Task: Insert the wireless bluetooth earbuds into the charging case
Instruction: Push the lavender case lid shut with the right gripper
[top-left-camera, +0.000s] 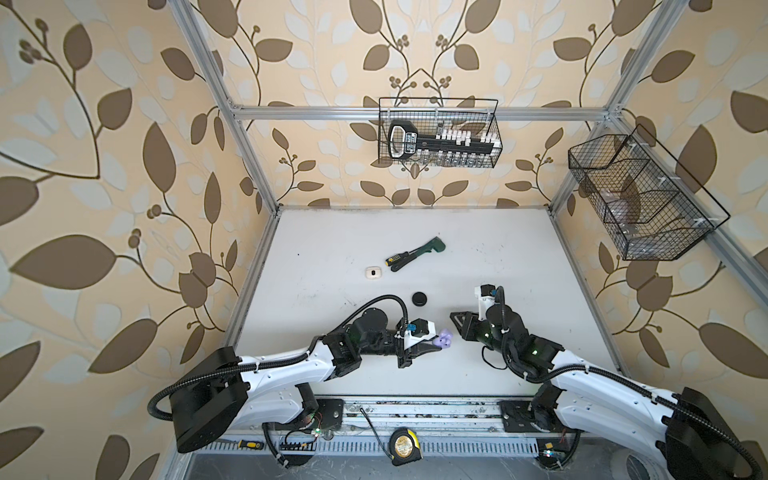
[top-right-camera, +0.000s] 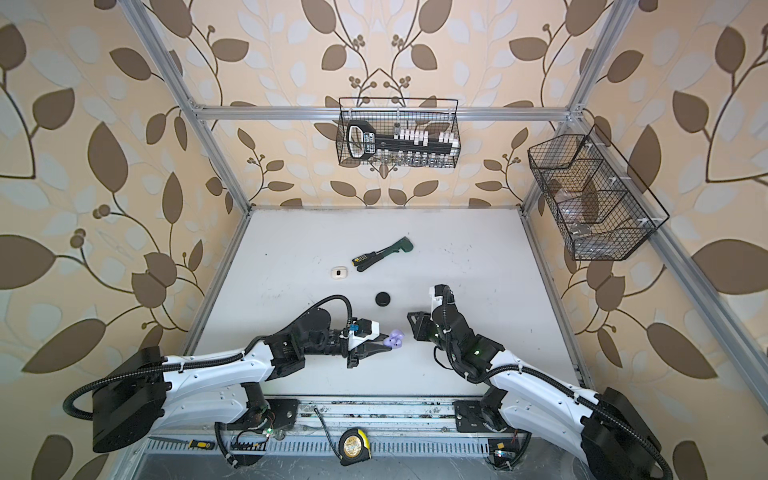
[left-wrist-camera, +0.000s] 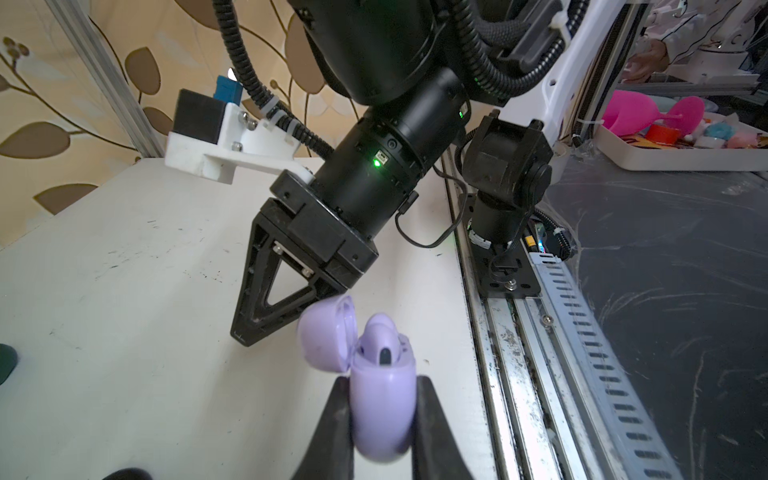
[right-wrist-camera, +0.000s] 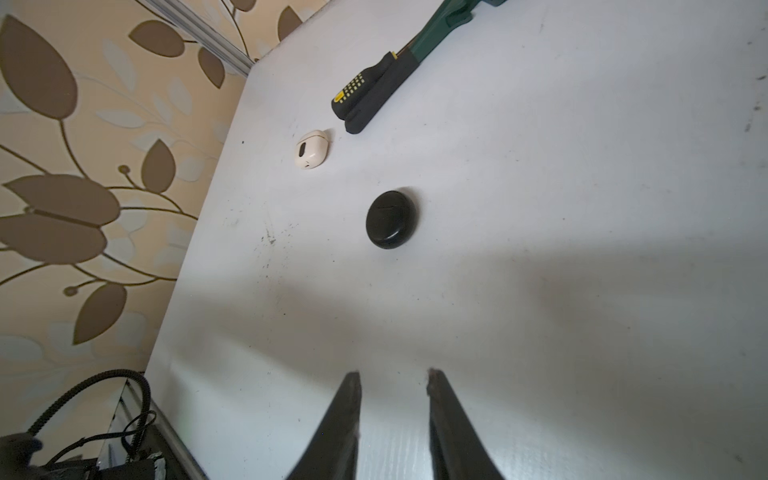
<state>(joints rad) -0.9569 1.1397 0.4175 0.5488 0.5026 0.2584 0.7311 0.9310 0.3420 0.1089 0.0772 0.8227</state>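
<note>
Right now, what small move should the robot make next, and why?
Probably the right gripper should push the lid shut: the left gripper holds the lilac case open, an earbud sits inside, and the right gripper is empty beside the lid.

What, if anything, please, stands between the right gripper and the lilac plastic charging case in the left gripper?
Nothing visible does: only air above the white table separates the right gripper from the lilac plastic charging case.

My left arm (top-left-camera: 286, 365) and right arm (top-left-camera: 590, 376) wear white shells over black joints, with ribbed black cables (left-wrist-camera: 237, 62) zip-tied along them. Near my right gripper (left-wrist-camera: 247, 336), black with triangular fingers, glows a green light (left-wrist-camera: 377, 162); nearby, a white bracket (left-wrist-camera: 216, 156).
</note>
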